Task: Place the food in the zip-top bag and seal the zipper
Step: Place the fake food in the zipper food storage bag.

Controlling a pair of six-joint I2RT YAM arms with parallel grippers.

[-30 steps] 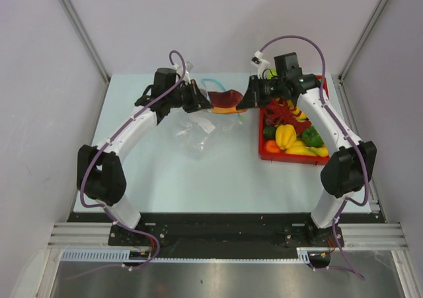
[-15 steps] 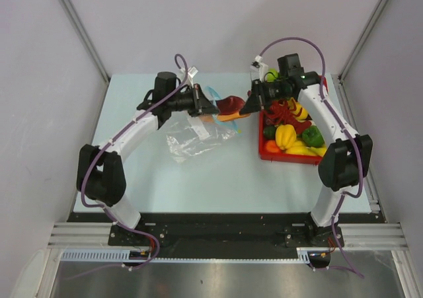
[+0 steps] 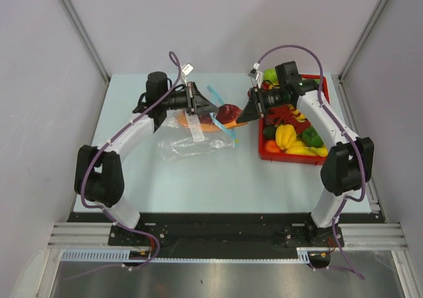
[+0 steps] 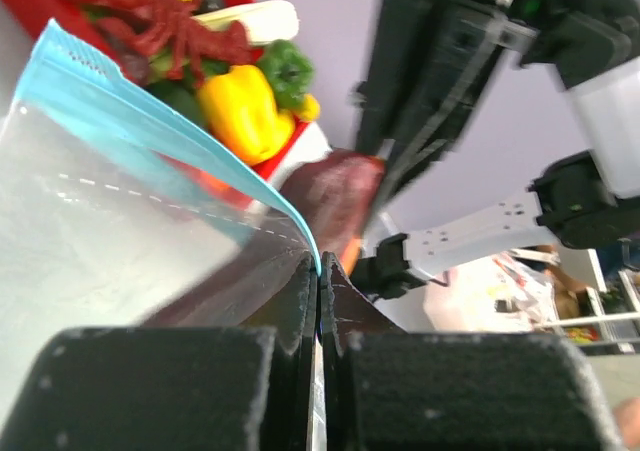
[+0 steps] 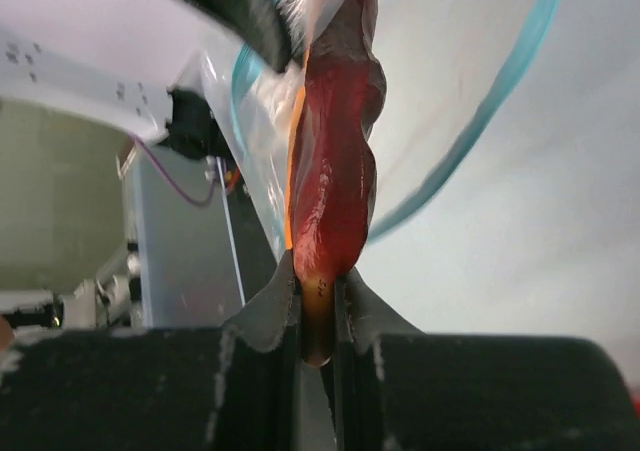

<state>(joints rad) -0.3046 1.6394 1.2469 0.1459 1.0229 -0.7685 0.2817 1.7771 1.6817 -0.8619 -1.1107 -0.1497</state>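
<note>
Clear plastic of the zip-top bag [image 3: 188,145] sits left of centre, its lower part resting on the worktop [image 3: 198,179] and its mouth lifted toward the right. The light blue zipper [image 4: 130,111] along that mouth is unsealed and stands apart in a loop.

Your left claw [image 3: 204,106] is closed flat on the bag's upper mouth edge, with only the film between its jaws. Your right claw [image 3: 246,111] is pinched narrow on the right end of a dark red and orange toy food [image 3: 229,111]. That piece points left with its other end well inside the bag, and orange shows through the plastic. Whether it is wholly past the zipper cannot be told. Both claws are raised off the worktop, near each other but apart.

To the right, the red tray [image 3: 291,157] rests on the worktop and carries a yellow pepper [image 3: 285,137], a green pepper [image 3: 311,137] and other pieces. A green round fruit [image 3: 269,75] sits at its far left corner.
</note>
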